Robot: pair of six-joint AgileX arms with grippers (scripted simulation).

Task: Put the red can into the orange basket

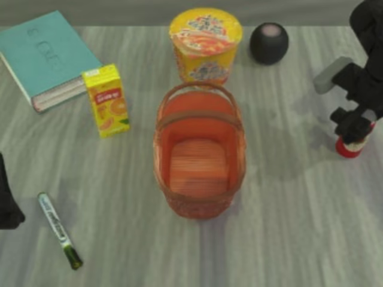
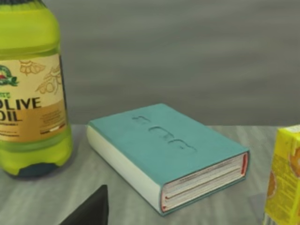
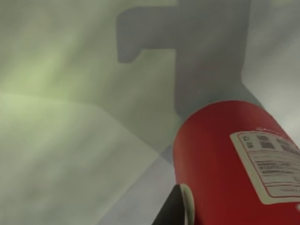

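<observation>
Right gripper on the red can at the table's right edge; basket lies to its left.

Your right gripper (image 1: 354, 127) sits on top of the red can (image 1: 350, 147), and in the right wrist view the can's red side (image 3: 220, 159) fills the lower right of the frame against a finger pad (image 3: 186, 206), so it reads as clamped on the can, though you cannot see both fingers. The can stands upright, long axis vertical, at the table's right side. The orange basket (image 1: 239, 156) is in the middle, well apart to the left, mouth up under its hoop handle. Your carry runs leftward, and you will likely need to clear that handle. Your left arm (image 1: 8, 203) is parked at the left edge, far from the can.
</observation>
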